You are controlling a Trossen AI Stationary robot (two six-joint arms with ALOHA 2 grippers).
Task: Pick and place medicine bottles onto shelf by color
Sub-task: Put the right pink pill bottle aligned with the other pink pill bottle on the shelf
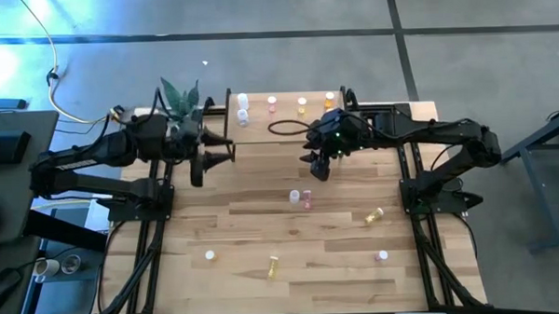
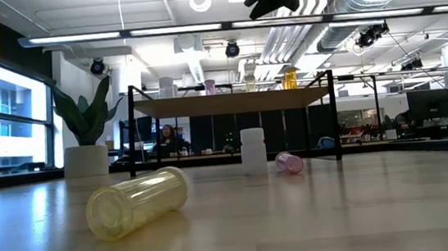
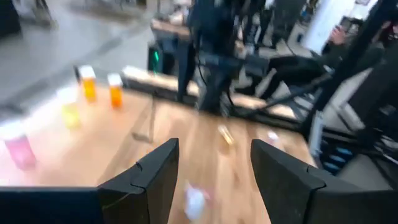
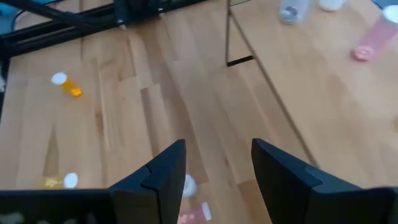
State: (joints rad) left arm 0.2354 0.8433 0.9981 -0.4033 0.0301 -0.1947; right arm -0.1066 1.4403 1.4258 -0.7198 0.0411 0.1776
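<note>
The shelf (image 1: pixel 288 129) stands at the table's far edge. White (image 1: pixel 242 103), pink (image 1: pixel 272 103), yellow (image 1: pixel 302 105) and orange (image 1: pixel 330 99) medicine bottles stand on it. More bottles are on the tabletop: a white one (image 1: pixel 295 196) upright beside a pink one (image 1: pixel 307 201), a yellow one (image 2: pixel 136 201) on its side, and others nearer the front. My left gripper (image 1: pixel 229 148) hangs open by the shelf's left end, with nothing between its fingers (image 3: pixel 214 149). My right gripper (image 1: pixel 317 167) hangs open above the table in front of the shelf, also holding nothing (image 4: pixel 219 149).
A potted plant (image 1: pixel 180 97) stands at the far left corner beside the shelf. A dark cable loop (image 1: pixel 286 129) sticks out from my right gripper. The shelf's thin black legs (image 2: pixel 132 134) reach the tabletop. Bare wood lies at the table's middle left.
</note>
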